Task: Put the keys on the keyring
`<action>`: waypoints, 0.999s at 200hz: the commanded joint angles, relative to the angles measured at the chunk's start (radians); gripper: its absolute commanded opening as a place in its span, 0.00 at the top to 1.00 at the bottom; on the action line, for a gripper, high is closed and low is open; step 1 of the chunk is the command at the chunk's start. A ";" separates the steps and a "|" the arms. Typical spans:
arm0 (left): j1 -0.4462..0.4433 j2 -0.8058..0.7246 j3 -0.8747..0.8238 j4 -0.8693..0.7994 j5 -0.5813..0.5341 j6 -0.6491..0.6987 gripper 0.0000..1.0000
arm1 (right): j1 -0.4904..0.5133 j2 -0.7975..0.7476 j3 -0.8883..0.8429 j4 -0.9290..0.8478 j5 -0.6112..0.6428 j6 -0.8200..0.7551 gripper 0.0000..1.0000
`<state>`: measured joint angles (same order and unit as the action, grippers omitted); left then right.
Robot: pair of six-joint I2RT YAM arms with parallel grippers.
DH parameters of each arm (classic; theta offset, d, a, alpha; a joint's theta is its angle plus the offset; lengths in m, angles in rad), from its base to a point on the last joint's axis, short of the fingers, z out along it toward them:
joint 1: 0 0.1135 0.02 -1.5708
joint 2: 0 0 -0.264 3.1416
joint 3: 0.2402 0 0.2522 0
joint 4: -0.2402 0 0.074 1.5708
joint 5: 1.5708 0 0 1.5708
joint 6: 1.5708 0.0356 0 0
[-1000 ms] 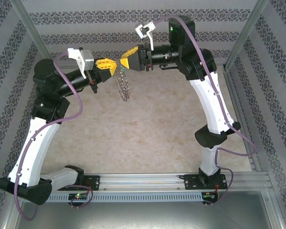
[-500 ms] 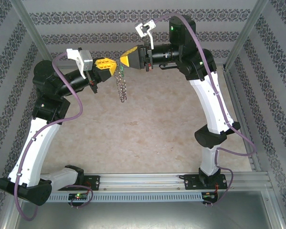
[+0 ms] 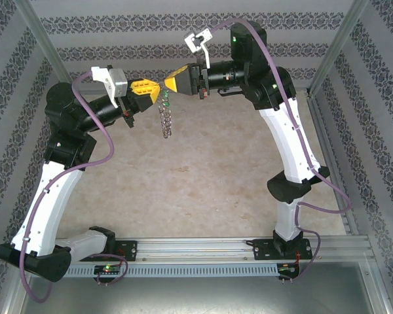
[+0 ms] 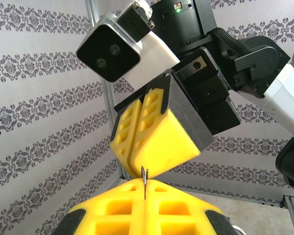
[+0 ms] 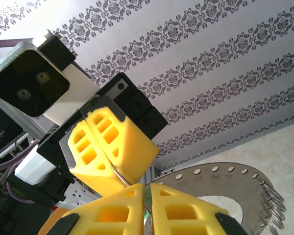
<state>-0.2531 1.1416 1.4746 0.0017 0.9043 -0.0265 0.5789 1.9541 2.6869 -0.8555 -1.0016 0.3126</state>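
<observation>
Item, large flat dark-grey metal keyring fringed with silvery pieces: hangs in the air above the far edge of the desk, now plumb where it slanted a second ago.
Item, tiny green-headed key: at the keyring's top, just below the meeting tips.
Left end effector: pads pressed together on a thin metal sliver, judged the keyring's edge.
Right end effector: has closed from spread to nearly together; what it nips cannot be told.
Meaning: probably a second grip for threading; the key is not visibly on.
</observation>
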 commanded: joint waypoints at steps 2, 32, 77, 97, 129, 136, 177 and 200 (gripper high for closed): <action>0.008 -0.011 0.022 0.076 0.013 0.020 1.00 | 0.013 0.004 -0.022 0.000 -0.006 0.001 0.87; 0.009 -0.010 0.012 0.110 0.011 -0.008 1.00 | 0.023 0.006 -0.029 0.002 -0.008 -0.001 0.88; 0.008 -0.010 0.001 0.131 -0.003 -0.021 1.00 | 0.035 -0.001 -0.031 0.002 -0.003 -0.008 0.88; 0.008 -0.010 0.004 0.124 -0.001 -0.015 1.00 | 0.032 -0.014 -0.039 -0.008 0.017 -0.019 0.80; 0.010 -0.006 0.000 0.140 0.016 -0.040 1.00 | 0.017 -0.046 -0.061 -0.034 0.104 -0.042 0.67; 0.010 -0.009 -0.005 0.153 0.022 -0.054 1.00 | 0.009 -0.057 -0.066 -0.045 0.125 -0.056 0.65; 0.017 -0.021 -0.042 0.231 0.025 -0.165 1.00 | -0.032 -0.170 -0.188 0.018 0.201 -0.119 0.55; 0.018 -0.016 -0.047 0.270 0.028 -0.226 1.00 | -0.027 -0.201 -0.201 0.076 0.161 -0.141 0.52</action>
<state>-0.2466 1.1416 1.4281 0.1310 0.9127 -0.1528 0.5503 1.8141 2.4935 -0.8696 -0.8299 0.2241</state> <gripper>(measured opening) 0.043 0.465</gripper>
